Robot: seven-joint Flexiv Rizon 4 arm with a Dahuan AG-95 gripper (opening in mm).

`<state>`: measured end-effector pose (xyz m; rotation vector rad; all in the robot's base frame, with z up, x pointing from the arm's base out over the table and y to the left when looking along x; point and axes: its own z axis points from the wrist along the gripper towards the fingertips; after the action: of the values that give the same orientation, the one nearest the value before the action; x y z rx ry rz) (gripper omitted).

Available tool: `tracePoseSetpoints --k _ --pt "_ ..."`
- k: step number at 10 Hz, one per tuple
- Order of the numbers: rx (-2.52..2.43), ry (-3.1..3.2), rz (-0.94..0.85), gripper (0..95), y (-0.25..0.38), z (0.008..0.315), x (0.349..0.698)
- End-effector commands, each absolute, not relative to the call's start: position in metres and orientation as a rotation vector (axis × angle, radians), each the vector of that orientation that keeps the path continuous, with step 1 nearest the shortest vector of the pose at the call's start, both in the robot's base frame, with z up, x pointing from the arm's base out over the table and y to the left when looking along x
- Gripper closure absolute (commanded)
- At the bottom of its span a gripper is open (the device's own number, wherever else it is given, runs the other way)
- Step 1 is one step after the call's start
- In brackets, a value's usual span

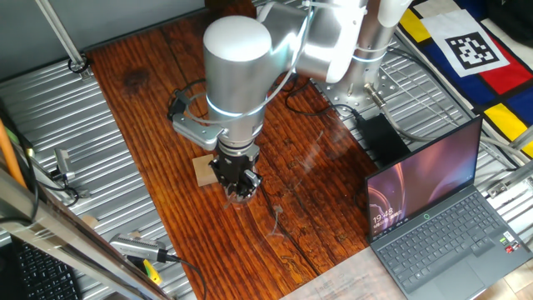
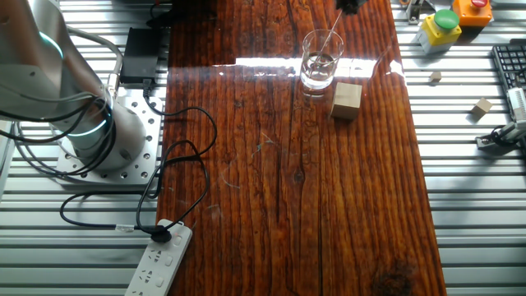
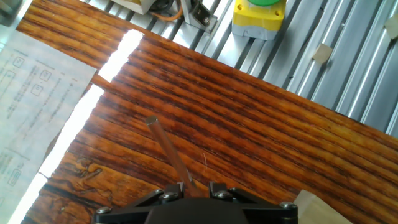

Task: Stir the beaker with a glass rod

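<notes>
And here the thin clear glass rod [image 2: 327,41] is down inside the small clear glass beaker [image 2: 319,69], so the pick-up and the insertion look done and, by my reading, we are in the stirring itself; how many turns remain, the pictures cannot say. The beaker stands upright on the dark reddish wooden tabletop [image 2: 296,181], just beside the tan wooden block [image 2: 346,101], the two very near, though I cannot tell whether they touch. From the fixed view behind the silver robot arm [image 1: 237,67], the black two-finger gripper [image 1: 237,182] hangs right over the beaker, whose glass is mostly hidden beneath it, with the block [image 1: 203,170] peeking out alongside. In the hand view the fingers are pressed in on the rod [image 3: 168,149], pinching its upper end. The rod's long axis is tilted, not plumb: in the other fixed view it slants from the gripper at the top edge down and leftward into the glass, lower tip inside the beaker, though whether it reaches the bottom is unclear.
</notes>
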<state>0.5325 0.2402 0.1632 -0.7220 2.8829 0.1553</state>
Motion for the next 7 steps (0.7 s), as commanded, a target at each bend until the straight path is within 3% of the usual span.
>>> tracePoseSetpoints --k 1,7 --pt "-0.72 2.883 0.154 95.0 0.2405 0.1624 0.5337" --pt "-0.745 2.87 0.135 95.0 0.2405 0.1627 0.5337"
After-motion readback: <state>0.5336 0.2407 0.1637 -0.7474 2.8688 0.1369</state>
